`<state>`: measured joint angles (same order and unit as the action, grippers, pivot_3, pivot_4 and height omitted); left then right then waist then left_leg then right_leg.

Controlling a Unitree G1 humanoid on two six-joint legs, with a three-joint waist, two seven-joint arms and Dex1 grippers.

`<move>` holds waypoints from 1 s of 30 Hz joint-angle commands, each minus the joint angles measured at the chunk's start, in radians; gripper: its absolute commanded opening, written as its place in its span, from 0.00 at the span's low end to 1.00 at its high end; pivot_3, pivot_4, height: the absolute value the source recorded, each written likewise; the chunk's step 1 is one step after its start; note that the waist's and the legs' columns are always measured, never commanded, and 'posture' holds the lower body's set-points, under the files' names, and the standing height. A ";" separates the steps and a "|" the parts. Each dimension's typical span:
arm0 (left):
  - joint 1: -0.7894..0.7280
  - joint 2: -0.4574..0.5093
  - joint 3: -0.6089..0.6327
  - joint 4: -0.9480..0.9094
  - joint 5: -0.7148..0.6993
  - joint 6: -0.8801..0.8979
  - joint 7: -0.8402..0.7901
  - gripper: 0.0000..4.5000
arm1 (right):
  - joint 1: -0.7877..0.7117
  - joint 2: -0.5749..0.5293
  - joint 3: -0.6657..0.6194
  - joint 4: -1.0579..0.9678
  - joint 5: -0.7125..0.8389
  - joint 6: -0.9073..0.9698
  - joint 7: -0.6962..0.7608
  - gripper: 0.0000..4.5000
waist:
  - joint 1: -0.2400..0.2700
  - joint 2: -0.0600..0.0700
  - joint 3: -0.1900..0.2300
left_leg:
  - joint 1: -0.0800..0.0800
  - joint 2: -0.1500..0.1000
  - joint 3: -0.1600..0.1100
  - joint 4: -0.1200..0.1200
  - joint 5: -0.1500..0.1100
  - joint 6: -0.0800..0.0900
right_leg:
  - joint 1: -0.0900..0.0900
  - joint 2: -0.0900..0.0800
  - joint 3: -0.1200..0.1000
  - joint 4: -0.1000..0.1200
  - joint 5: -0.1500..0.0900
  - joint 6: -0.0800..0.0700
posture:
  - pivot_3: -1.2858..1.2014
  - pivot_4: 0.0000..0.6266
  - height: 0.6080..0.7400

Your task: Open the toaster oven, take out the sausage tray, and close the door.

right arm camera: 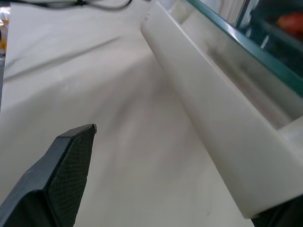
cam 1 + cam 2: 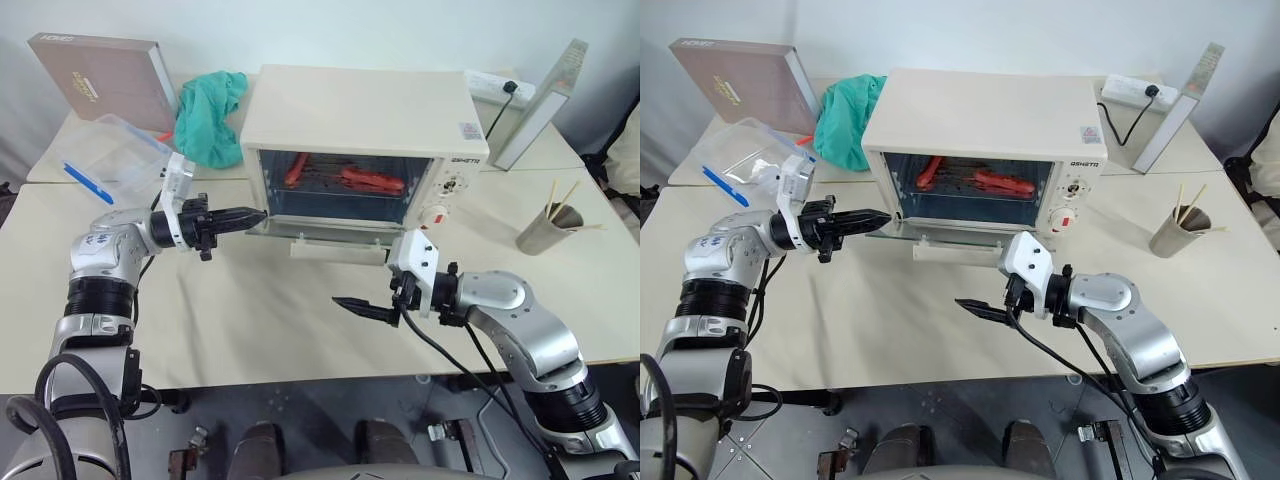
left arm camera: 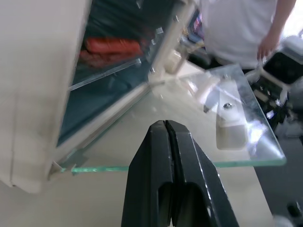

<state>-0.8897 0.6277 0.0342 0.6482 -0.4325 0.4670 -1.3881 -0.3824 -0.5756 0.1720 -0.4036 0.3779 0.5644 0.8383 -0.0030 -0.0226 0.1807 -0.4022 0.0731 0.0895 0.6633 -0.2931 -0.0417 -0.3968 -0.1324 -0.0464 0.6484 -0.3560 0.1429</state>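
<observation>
The cream toaster oven (image 2: 360, 110) stands at the back of the table with its glass door (image 3: 189, 127) folded down almost flat. The bar handle (image 2: 340, 250) faces me. Red sausages (image 2: 372, 180) lie inside the cavity; the sausage tray (image 2: 340, 188) under them is dim behind the frame. My left gripper (image 2: 258, 214) is shut and empty, its tips level at the door's left front corner, just above the glass. My right gripper (image 2: 345, 303) hangs open and empty at the right end of the handle, one finger in front of it and the other behind it.
A clear plastic box with blue trim (image 2: 110, 155), a green cloth (image 2: 208, 115) and a brown flat box (image 2: 100, 75) lie at the back left. A metal cup with sticks (image 2: 550, 230) stands at the right. A person in a white shirt (image 3: 236, 28) stands beyond the table.
</observation>
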 commanded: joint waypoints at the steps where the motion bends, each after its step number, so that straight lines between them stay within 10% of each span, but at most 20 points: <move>1: -0.027 -0.027 -0.045 0.041 0.045 -0.033 -0.042 0.00 | 0.002 -0.037 0.013 -0.097 0.051 0.108 0.013 0.94 | 0.001 0.000 0.000 | 0.000 0.000 0.000 0.000 0.000 0.000 | 0.000 0.000 0.000 0.000 0.000 0.000 | 0.52 0.24 1.00; 30: -0.143 -0.117 -0.016 0.198 0.118 -0.134 -0.029 0.00 | 0.051 -0.183 -0.039 -0.127 0.212 0.342 0.056 0.94 | 0.005 -0.001 0.001 | -0.002 0.000 -0.001 0.002 -0.002 0.001 | 0.001 -0.002 -0.005 -0.001 0.000 0.000 | 0.52 0.24 1.00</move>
<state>-1.0121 0.5103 0.0018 0.8457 -0.3122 0.3449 -1.4165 -0.3495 -0.7398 0.1501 -0.5275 0.5973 0.9292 0.8959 0.0020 -0.0237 0.1813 -0.4038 0.0731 0.0890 0.6654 -0.2946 -0.0406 -0.3959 -0.1340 -0.0517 0.6473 -0.3557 0.1435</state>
